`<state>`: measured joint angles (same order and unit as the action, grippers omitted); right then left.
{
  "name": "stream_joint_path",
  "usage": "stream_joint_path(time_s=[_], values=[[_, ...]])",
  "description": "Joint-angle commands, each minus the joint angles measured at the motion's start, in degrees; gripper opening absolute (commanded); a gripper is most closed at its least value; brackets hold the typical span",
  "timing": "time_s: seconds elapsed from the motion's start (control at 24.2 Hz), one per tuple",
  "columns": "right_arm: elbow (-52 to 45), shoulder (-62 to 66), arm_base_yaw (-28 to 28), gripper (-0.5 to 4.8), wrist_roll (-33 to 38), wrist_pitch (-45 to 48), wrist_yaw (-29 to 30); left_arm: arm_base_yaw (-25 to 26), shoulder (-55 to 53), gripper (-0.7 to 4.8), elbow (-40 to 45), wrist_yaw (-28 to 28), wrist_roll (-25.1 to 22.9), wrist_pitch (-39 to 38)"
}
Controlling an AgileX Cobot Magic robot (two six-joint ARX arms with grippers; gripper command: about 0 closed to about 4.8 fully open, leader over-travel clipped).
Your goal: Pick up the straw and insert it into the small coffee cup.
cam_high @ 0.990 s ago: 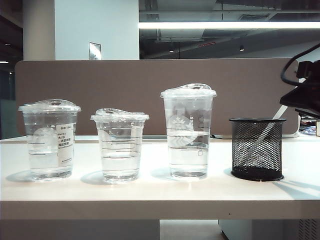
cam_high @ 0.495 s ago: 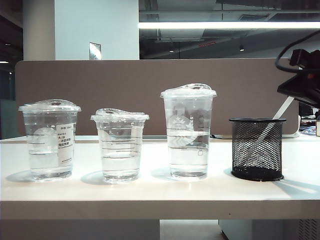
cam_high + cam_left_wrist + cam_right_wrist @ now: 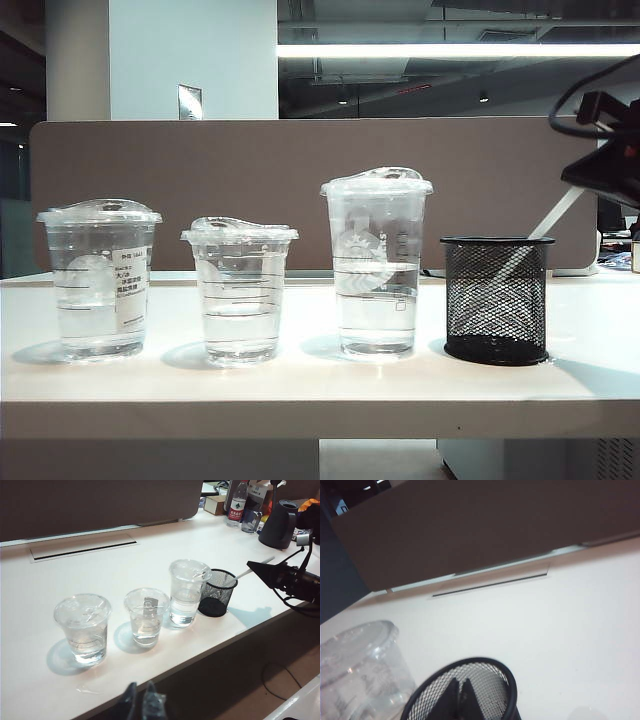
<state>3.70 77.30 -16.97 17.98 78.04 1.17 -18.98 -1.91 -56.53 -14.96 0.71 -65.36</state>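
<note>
White table [image 3: 300,385], brown partition [image 3: 200,190] behind.

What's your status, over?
Right gripper shut on the straw above mesh holder. Left gripper shut, held high. Tall cup stands between straw and small coffee cup.

A black mesh holder [image 3: 497,300] stands on the white bench [image 3: 300,385]. Just beside the holder stands the tallest cup [image 3: 377,262], bearing a faint round logo and part filled with clear liquid. Farthest from the holder is the labelled cup [image 3: 98,280]. Behind the holder runs a brown partition [image 3: 250,190]; a bottle [image 3: 236,507] stands well beyond it.
</note>
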Motion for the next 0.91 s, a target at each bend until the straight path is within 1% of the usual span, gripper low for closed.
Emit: stream_joint_path(time_s=[0.04,0.17,0.29,0.33,0.41,0.62,0.74,0.78,0.83,0.91], values=[[2.08,-1.90,-0.02,-0.01,-0.02,2.05,0.90,-0.02,-0.11,0.21,-0.11,-0.31,-0.26,0.72],[4.17,-4.02,-0.02,-0.02,-0.02,1.49,3.69,-0.02,-0.11,0.21,-0.11,-0.31,-0.26,0.72],[6.82,-6.99,-0.02,-0.02,-0.02,-1.49,6.97,-0.02,-0.11,0.21,-0.11,-0.31,-0.26,0.72],[9.16,-9.73,-0.02,-0.02,-0.15,-5.75,8.98,-0.02,-0.11,0.21,-0.11,-0.31,-0.26,0.72],[11.54,-12.63,-0.04,-0.02,-1.81,-10.71,10.58,-0.02,-0.11,0.21,-0.11,-0.31,-0.26,0.72],[21.07,-20.52,-0.04,-0.01,-10.29,-28.48,15.98,-0.02,-0.11,0.21,-0.11,-0.31,-0.26,0.72],[29.57,-21.97,-0.09,-0.01,-14.93,-43.58,21.94,-0.02,-0.11,0.21,-0.11,-0.31,-0.26,0.72],[35.50,-21.24,-0.33,-0.01,-17.49,-52.78,25.05,-0.02,-0.11,0.22,-0.11,-0.31,-0.26,0.72],[37.81,-20.70,-0.81,-0.01,-18.56,-55.67,25.81,-0.02,-0.11,0.21,-0.11,-0.31,-0.26,0.74],[41.64,-19.17,-2.86,-0.01,-20.24,-58.53,25.88,-0.02,-0.11,0.21,-0.11,-0.31,-0.26,0.72]])
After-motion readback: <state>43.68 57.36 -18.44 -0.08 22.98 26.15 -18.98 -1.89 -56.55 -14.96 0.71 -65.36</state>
